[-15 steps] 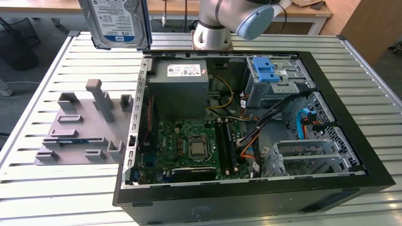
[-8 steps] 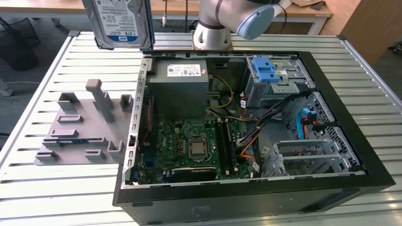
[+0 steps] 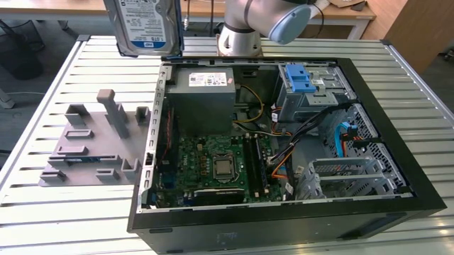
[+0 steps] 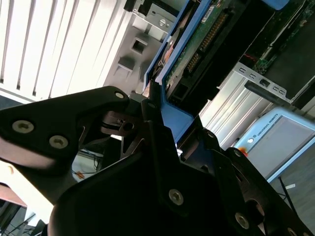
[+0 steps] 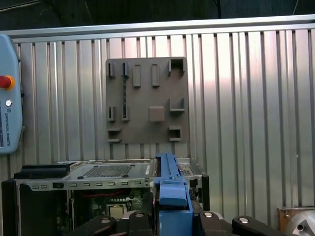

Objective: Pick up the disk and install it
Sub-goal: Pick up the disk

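- At the exterior view's left, we see a grey fixture plate [image 3: 89, 146] with upright pegs lying flat on the slatted metal table [image 3: 57, 223].
- Just right of it and higher in that view, the disk [image 3: 145, 24] is held up in the air. It stands on edge with its label toward the camera, clear of the table and outside the case.
- In the second wrist view, we see the gripper [image 4: 170, 115] clamped onto the disk's blue side rail. A black finger [image 4: 152, 128] presses against it, and the disk's green circuit-board side is turned to the camera.
- Toward the middle of the exterior view, the open computer case [image 3: 397, 133] lies on its side. The grey power supply box [image 3: 206, 101] sits at its far end and the motherboard [image 3: 220, 159] is nearer.
- Further right, a metal drive cage [image 3: 316, 93] carries a blue latch [image 3: 299, 78] on top.
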Robot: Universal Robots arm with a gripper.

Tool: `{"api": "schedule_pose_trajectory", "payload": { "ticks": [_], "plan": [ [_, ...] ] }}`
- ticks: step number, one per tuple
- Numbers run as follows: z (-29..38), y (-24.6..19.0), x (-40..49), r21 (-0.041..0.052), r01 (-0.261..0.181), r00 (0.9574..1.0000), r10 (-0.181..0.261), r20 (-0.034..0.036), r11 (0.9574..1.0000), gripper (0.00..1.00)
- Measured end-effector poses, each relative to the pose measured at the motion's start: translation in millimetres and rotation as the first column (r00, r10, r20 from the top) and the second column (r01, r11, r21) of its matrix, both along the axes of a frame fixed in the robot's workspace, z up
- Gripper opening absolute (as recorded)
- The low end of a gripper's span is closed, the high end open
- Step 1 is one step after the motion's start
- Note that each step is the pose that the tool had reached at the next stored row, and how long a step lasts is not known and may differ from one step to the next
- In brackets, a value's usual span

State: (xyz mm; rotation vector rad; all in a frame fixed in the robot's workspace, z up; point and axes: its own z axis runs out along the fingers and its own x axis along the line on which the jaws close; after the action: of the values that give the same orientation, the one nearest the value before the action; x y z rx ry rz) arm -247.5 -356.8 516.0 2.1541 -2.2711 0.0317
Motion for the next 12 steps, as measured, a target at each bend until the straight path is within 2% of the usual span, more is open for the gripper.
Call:
{"api": "schedule_pose_trajectory", "payload": {
  "ticks": [12],
  "plan": [
    [0.0, -9.8, 30.2, 0.0, 0.0, 1.0, 0.0, -0.0001, 1.0, 0.36]
  ]
}}
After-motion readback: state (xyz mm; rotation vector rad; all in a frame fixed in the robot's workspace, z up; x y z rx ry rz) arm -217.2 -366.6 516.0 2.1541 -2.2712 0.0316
